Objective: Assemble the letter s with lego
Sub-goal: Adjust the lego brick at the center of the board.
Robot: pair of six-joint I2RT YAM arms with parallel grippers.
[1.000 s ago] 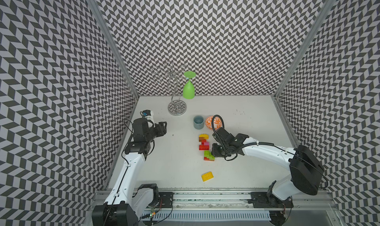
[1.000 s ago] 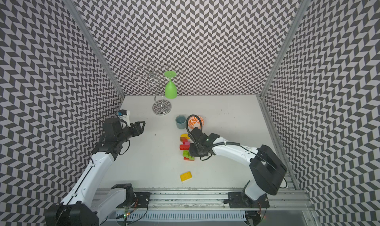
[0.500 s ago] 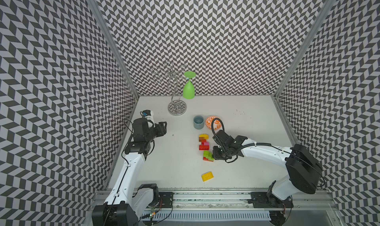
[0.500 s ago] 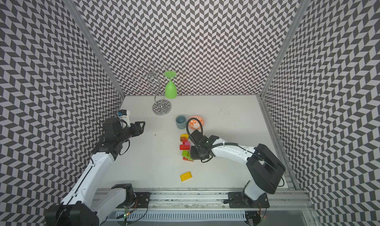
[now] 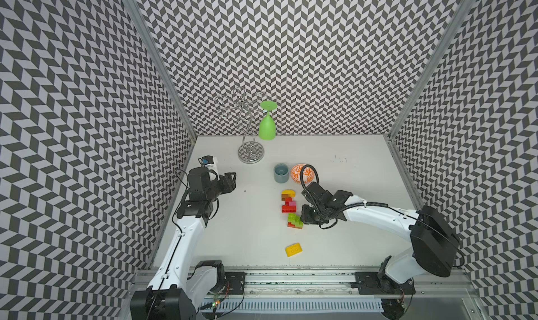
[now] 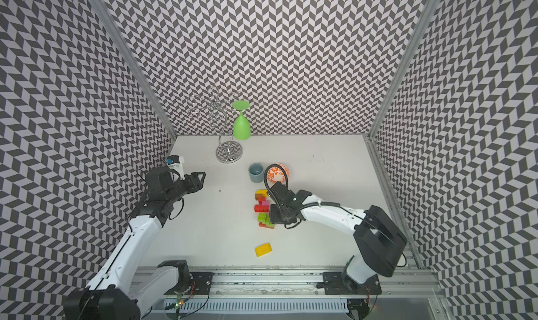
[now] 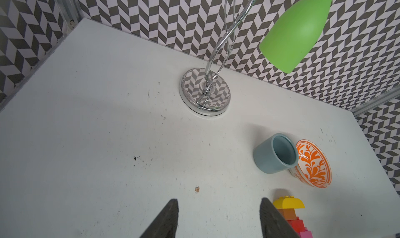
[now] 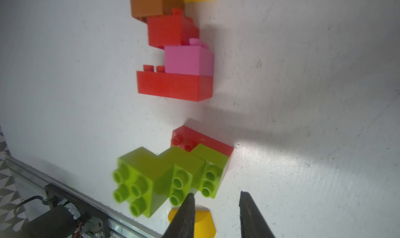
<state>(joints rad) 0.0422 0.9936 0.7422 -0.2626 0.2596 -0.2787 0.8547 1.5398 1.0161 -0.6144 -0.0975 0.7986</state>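
In a top view the right gripper (image 5: 303,216) is hovering just beside the lime green bricks (image 5: 294,219), with the left gripper (image 5: 231,181) well apart. In the left wrist view, its fingers (image 7: 164,221) are standing released and empty. In the right wrist view, the right fingers (image 8: 184,217) are standing slightly parted, gripping nothing, with the green bricks just beside one tip.

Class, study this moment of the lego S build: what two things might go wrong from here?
1. The right gripper, jaws barely apart, sits close beside the lime green cluster; a sideways move may skew it away from the red and pink stack.
2. Pushing the two separate pieces together may pop joints, as neither is held down.
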